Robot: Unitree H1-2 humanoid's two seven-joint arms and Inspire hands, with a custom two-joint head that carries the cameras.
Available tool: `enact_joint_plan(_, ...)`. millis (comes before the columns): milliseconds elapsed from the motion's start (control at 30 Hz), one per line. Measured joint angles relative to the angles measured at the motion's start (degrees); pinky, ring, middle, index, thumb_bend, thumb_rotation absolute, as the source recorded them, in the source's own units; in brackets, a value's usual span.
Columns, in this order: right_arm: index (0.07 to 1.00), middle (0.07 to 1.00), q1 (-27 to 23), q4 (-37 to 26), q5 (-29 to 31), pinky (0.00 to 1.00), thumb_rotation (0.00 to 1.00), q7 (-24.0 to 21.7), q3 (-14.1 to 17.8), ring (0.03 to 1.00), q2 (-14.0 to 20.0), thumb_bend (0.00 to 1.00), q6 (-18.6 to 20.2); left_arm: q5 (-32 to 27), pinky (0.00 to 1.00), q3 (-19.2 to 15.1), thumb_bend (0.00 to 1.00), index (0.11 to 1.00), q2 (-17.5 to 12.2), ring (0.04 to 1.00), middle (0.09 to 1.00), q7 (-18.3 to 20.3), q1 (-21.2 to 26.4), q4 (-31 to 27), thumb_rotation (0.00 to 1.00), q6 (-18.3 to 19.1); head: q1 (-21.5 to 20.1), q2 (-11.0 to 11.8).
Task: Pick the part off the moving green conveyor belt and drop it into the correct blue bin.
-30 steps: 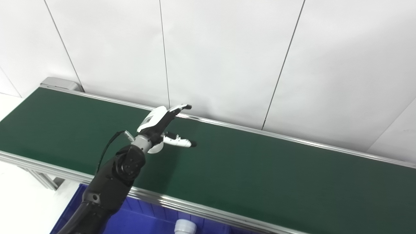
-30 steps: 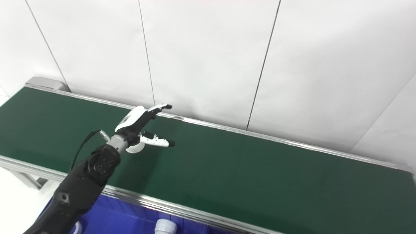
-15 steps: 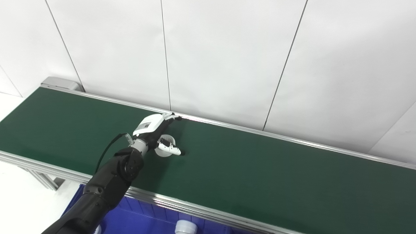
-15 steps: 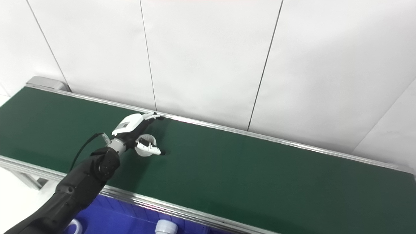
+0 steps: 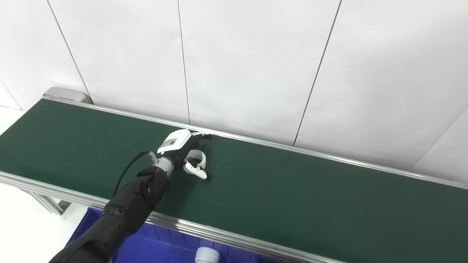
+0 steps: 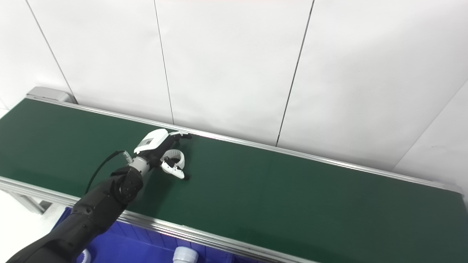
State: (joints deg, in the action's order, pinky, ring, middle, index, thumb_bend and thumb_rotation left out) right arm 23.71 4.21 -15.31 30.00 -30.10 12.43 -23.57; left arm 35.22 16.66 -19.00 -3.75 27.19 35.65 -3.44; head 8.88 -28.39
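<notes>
A white ring-shaped part [image 5: 196, 156] lies on the green conveyor belt [image 5: 292, 190] near its far rail. My left hand [image 5: 181, 150] is held over the belt and is cupped around the part. The fingers [image 5: 204, 137] reach past its far side and the thumb [image 5: 197, 172] curls round its near side. The fingers are still apart, with no firm grip showing. The same hand [image 6: 159, 148] and part [image 6: 175, 155] show in the right eye view. My right hand is not in view.
A blue bin [image 5: 157, 248] stands below the belt's near rail [image 5: 219, 237], with a white pipe fitting [image 5: 206, 254] inside; another white piece [image 6: 83, 255] shows at its left. A white panelled wall runs behind the belt.
My left hand has come down closer to the belt and moved a little right. The thumb has curled in around the white part, which moved right along the belt.
</notes>
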Motion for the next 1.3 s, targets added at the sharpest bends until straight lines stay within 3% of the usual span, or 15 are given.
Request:
enact_joint_plan(67,0.815,0.797,0.0,0.0,-0.1,0.59,0.48,0.1,0.0,0.674,0.1,0.77,0.0,0.0,0.46,0.2,0.67,0.697,-0.1,0.599,0.717,1.8,-0.7,-3.3,0.00,2.9,0.0,0.0)
enact_joint_plan(200,0.811,0.796,-0.1,0.0,-0.5,0.61,0.48,0.4,-0.1,0.700,0.1,0.77,0.0,0.8,0.44,1.2,0.66,0.648,-0.2,0.561,0.689,6.3,-2.5,-10.5,0.00,9.6,0.1,-0.1)
enact_joint_plan(233,0.811,0.796,-0.1,0.0,-0.6,0.61,0.48,0.4,-0.2,0.700,0.1,0.77,0.0,1.4,0.42,1.8,0.57,0.559,-0.2,0.535,0.654,7.5,-2.7,-12.1,0.02,11.2,0.1,-0.1)
enact_joint_plan(300,0.814,0.798,-0.2,0.0,-0.6,0.61,0.49,0.5,-0.3,0.701,0.1,0.77,0.0,2.8,0.34,3.0,0.53,0.531,-0.5,0.444,0.483,9.6,-2.8,-14.2,0.00,13.8,0.1,-0.1)
enact_joint_plan(333,0.818,0.800,-0.3,0.0,-0.7,0.62,0.49,0.5,-0.3,0.715,0.1,0.77,0.0,3.9,0.32,4.0,0.52,0.526,-0.7,0.428,0.459,11.1,-2.8,-15.4,0.00,15.2,0.1,0.0)
enact_joint_plan(500,0.818,0.800,-0.4,0.0,-0.6,0.64,0.51,0.6,-0.3,0.735,0.1,0.78,0.0,10.4,0.37,9.7,0.52,0.500,-3.0,0.484,0.489,19.6,-1.8,-21.5,0.00,21.7,0.3,0.0)
enact_joint_plan(633,0.817,0.794,-0.5,0.1,-0.7,0.61,0.50,0.9,-0.4,0.695,0.1,0.76,0.0,11.4,0.36,10.2,0.52,0.500,-3.0,0.458,0.455,22.9,-1.8,-23.3,0.00,23.7,0.2,-0.1)
enact_joint_plan(700,0.818,0.798,-0.6,0.1,-0.8,0.64,0.49,1.0,-0.5,0.737,0.0,0.74,0.0,11.5,0.37,10.3,0.52,0.496,-3.0,0.464,0.467,23.9,-1.8,-23.9,0.00,24.5,0.1,-0.1)
enact_joint_plan(800,0.820,0.802,-0.7,0.1,-0.8,0.64,0.49,1.0,-0.5,0.725,0.0,0.74,0.0,11.5,0.36,10.3,0.52,0.501,-3.0,0.453,0.458,24.0,-2.1,-24.4,0.00,24.6,0.1,-0.2)
enact_joint_plan(900,0.815,0.795,-0.6,0.1,-0.8,0.63,0.50,1.0,-0.5,0.711,0.0,0.75,0.0,11.5,0.34,10.2,0.52,0.507,-2.9,0.433,0.436,21.5,-2.8,-24.2,0.00,23.5,0.0,-0.4)
enact_joint_plan(1033,0.817,0.799,-0.6,0.1,-1.0,0.64,0.50,1.0,-0.5,0.738,0.0,0.75,0.0,11.2,0.35,9.6,0.52,0.504,-2.7,0.431,0.444,15.7,-4.7,-23.8,0.00,19.3,0.1,-0.6)
enact_joint_plan(1133,0.818,0.800,-0.6,0.1,-1.2,0.65,0.51,1.1,-0.5,0.746,0.0,0.75,0.0,10.7,0.31,8.0,0.50,0.531,-2.8,0.379,0.476,12.5,-6.6,-24.1,0.00,15.8,0.0,-0.8)
enact_joint_plan(1300,0.819,0.804,-0.2,-0.2,-1.2,0.62,0.51,1.1,-0.5,0.706,0.0,0.75,0.0,6.0,0.31,3.4,0.50,0.530,-4.0,0.378,0.481,10.3,-12.4,-30.9,0.00,10.5,-0.1,-1.5)
